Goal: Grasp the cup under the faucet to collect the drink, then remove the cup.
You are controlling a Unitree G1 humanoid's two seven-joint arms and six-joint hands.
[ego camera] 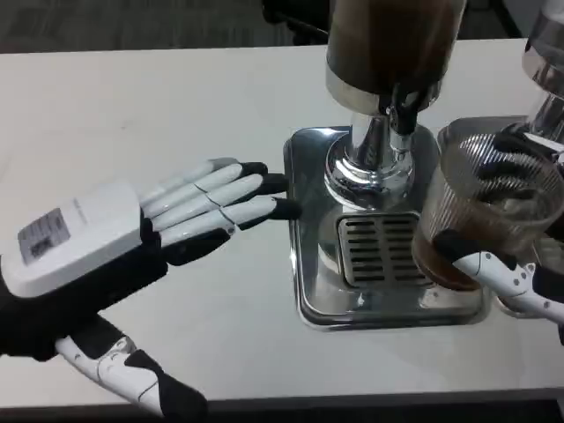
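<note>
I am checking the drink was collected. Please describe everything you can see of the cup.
The cup is a clear, ribbed tumbler that looks like plastic. A shallow layer of brown drink sits at its bottom. It is roughly upright, slightly tilted, to the right of the faucet, over the right edge of the steel drip tray. The right hand holds it: dark fingers show through the far wall and a white and black finger crosses the near side.

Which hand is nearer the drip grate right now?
Right. The right hand holds the cup at the drip grate's right edge; the left hand hovers open above the table, left of the tray.
</note>
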